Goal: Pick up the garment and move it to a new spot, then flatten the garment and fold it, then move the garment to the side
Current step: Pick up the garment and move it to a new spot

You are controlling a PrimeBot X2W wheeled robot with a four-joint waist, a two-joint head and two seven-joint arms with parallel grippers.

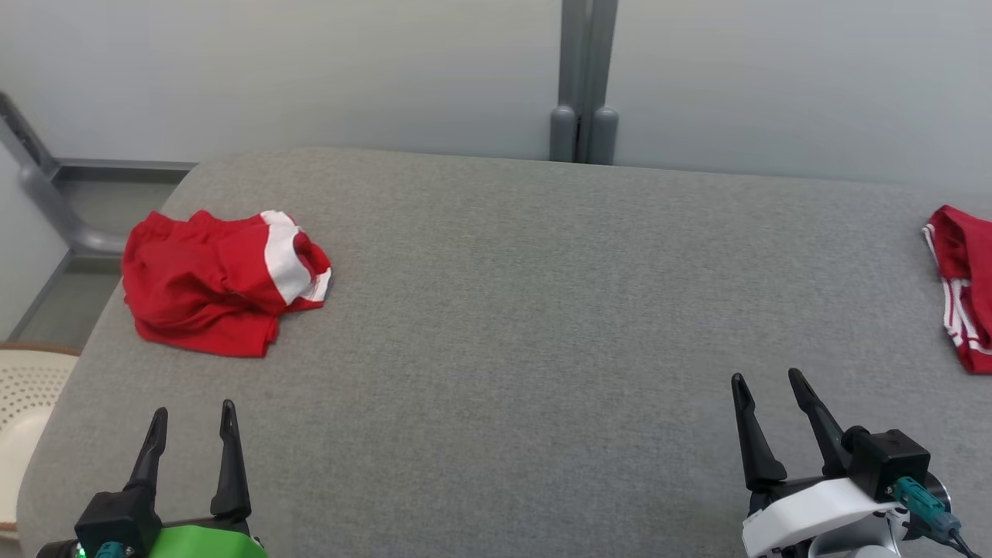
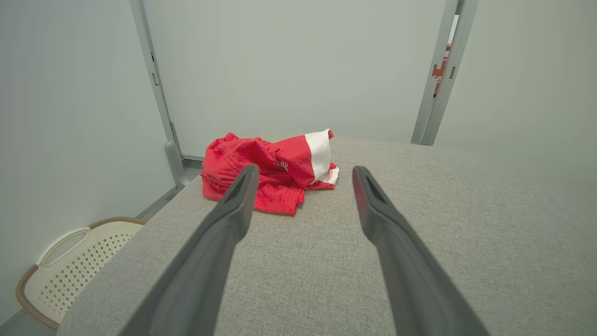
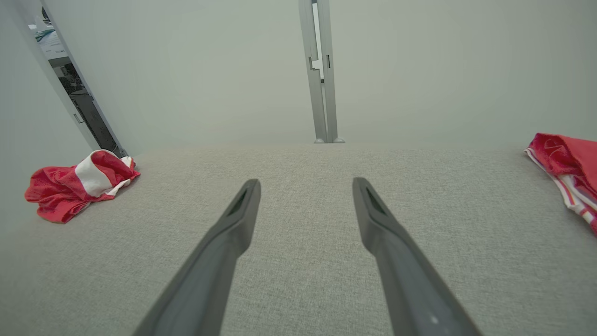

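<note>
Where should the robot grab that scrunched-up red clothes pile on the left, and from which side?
Probably the raised fold with the white band on the crumpled red garment. It humps up off the grey table, so fingers can straddle it. Come from above and the near side with the open left gripper, which sits nearest.

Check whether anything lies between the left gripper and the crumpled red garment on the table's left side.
Nothing visible does. Only bare grey table surface lies between the open left gripper and the crumpled red garment. The other red garment sits far off at the right edge.
</note>
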